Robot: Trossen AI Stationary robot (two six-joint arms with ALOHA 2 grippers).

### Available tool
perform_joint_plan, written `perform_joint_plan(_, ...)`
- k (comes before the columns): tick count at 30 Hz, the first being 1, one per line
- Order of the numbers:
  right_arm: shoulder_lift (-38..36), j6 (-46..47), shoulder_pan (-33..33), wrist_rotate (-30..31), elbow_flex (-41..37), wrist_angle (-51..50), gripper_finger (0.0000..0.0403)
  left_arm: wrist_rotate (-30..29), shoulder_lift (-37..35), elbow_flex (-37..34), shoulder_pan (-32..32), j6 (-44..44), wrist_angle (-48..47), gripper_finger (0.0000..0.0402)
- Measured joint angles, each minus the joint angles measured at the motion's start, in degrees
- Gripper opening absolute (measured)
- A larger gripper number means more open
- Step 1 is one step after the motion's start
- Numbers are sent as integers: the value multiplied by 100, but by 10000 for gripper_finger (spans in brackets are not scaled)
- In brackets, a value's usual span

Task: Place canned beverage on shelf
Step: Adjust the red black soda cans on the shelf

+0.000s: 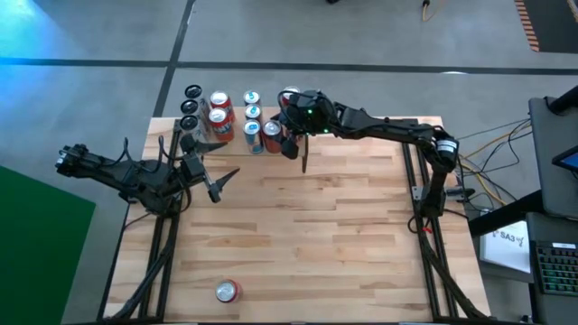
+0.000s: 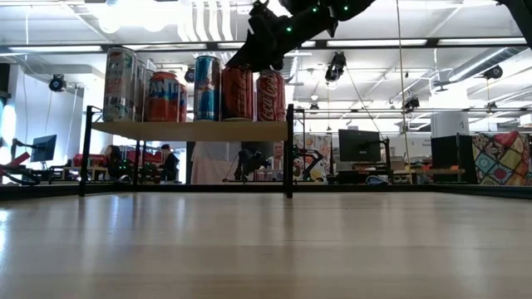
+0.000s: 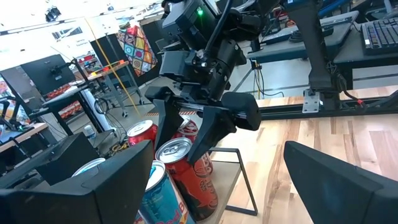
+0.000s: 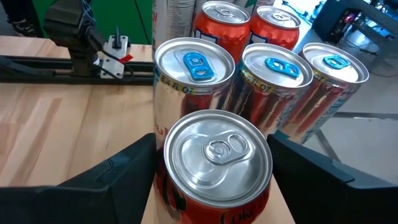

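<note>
Straddling red can (image 4: pixel 216 163) on shelf (image 2: pixel 191 130) | right tool (image 4: pixel 214 165) spread, not gripping | left tool (image 1: pixel 219 183) wide, waiting

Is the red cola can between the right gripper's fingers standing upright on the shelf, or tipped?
Upright: the red cola can stands on the light wooden shelf, its silver top level, fingers either side.

desk (image 1: pixel 316 235): butcher-block wood seen | keyboard (image 1: pixel 555 266): seen beside desk | monitor (image 2: pixel 359 145): possibly a screen, seen in background
</note>
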Motion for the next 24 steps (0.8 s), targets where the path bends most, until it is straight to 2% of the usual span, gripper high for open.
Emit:
perform_joint_plan(6, 31, -15, 2, 20, 2, -7, 298, 0, 2, 0, 0, 0, 0, 346)
perform_joint_plan(24, 42, 65, 2, -2, 2, -39, 299, 0, 2, 0, 2, 0, 0, 346)
